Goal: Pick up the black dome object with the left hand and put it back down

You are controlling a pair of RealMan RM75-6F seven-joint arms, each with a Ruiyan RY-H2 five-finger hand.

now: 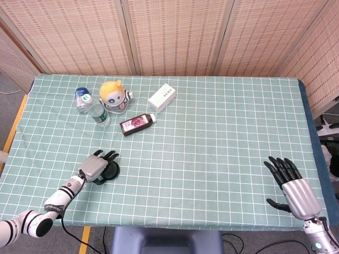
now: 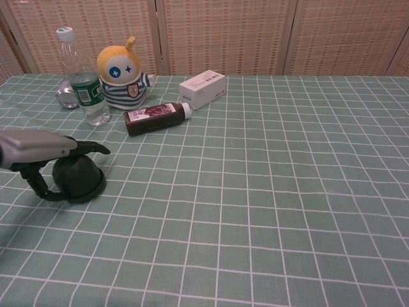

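The black dome object stands on the green checked tablecloth near the front left. My left hand hovers just over its top and left side. Its fingers stretch out straight above the dome, and the thumb hangs down beside the dome's left edge. The hand holds nothing. My right hand is held open above the front right of the table, fingers spread, far from the dome; the chest view does not show it.
At the back left stand a water bottle, a blue-and-silver can and a yellow-headed doll. A dark bottle lies on its side beside a white box. The table's front edge is close to the left arm.
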